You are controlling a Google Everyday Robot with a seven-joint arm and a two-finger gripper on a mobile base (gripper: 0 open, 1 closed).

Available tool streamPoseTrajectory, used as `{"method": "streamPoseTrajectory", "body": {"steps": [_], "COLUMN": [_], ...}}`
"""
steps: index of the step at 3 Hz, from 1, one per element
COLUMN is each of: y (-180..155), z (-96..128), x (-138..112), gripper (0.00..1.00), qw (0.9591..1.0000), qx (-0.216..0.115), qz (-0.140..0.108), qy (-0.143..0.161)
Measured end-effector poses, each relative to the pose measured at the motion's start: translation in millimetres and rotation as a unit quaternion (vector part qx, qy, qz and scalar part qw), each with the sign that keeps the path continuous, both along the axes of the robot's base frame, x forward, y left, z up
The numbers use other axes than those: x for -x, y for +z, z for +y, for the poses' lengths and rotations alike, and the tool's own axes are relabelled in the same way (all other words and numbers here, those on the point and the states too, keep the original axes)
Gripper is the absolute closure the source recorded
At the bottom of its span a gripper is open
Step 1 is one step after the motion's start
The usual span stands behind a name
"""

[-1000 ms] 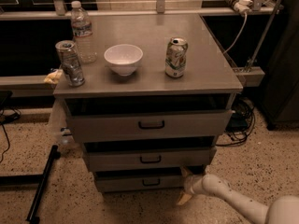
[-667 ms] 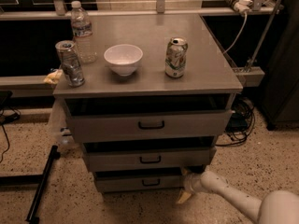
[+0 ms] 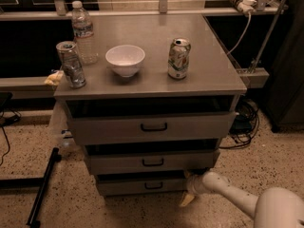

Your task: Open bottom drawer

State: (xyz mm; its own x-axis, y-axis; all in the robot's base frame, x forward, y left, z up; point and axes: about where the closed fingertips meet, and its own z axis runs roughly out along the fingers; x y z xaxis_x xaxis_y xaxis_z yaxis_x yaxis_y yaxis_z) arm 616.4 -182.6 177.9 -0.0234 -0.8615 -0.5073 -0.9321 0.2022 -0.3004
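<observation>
— What's the bottom drawer (image 3: 123,187) like?
— Slim, flat grey metal front with a small black bar handle (image 3: 153,185), lowest of three, just above the speckled floor (image 3: 71,201)
— And the gripper (image 3: 189,188)?
— Pale, rounded, right against that front's right end; it's released, not clenched

Drawers: three, grey, stacked: top drawer (image 3: 114,128), middle drawer (image 3: 118,163), bottom drawer (image 3: 123,186). Cans: two: silver can (image 3: 71,64), green can (image 3: 179,58). Water bottle (image 3: 82,32): one. White bowl (image 3: 125,59): one. Desk (image 3: 213,70): one, carrying those four. Tool (image 3: 189,188): one, low at right end of bottom drawer front.
</observation>
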Motion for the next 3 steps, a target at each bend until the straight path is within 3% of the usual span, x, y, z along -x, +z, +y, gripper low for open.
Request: {"method": "streamPoseTrajectory", "body": {"steps": [3], "y": [-11.0], "z": [-4.6], "x": [12.0], "gripper": [0.00], "qw": [0.9986], "qx": [-0.007], "qz": [0.053], "qy": [0.002]}}
